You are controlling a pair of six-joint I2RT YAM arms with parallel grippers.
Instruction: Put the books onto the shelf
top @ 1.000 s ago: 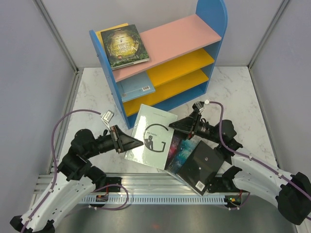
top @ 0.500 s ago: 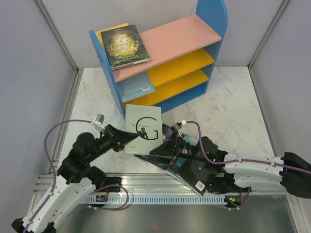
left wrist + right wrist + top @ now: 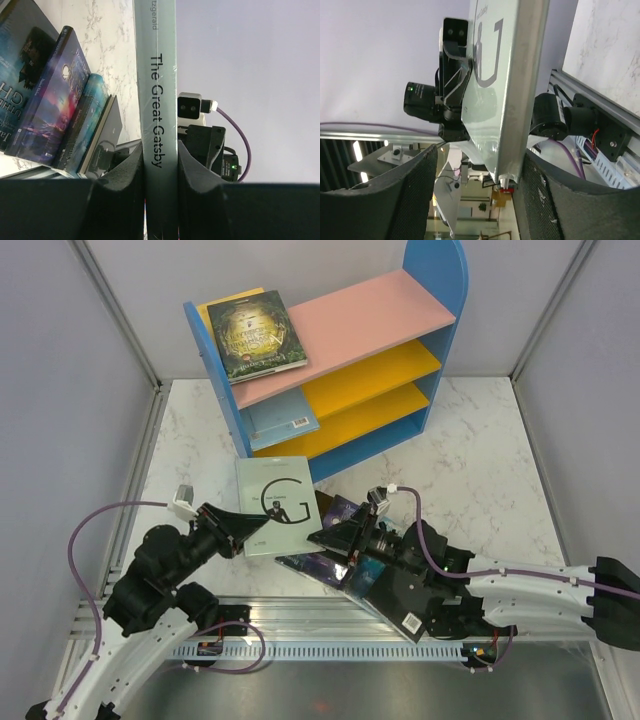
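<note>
Shelf [image 3: 340, 350] stands beyond both pincers, with a green book [image 3: 255, 335] on its pink top. The grey book [image 3: 275, 505], cover "G", spine "The Great Gatsby", is held in the air, clamped in the left pincer [image 3: 250, 531]. The right pincer [image 3: 325, 540], its arm stretched leftwards over the black book [image 3: 405, 590], straddles the grey book's opposite edge, jaws apart. A second ago the grey book was further right.

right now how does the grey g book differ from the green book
The grey G book is pale with a big black G; the green book is dark with gold art. The grey G book is clamped in the left gripper; the green book lies flat atop the shelf. Both are hardcovers.
</note>
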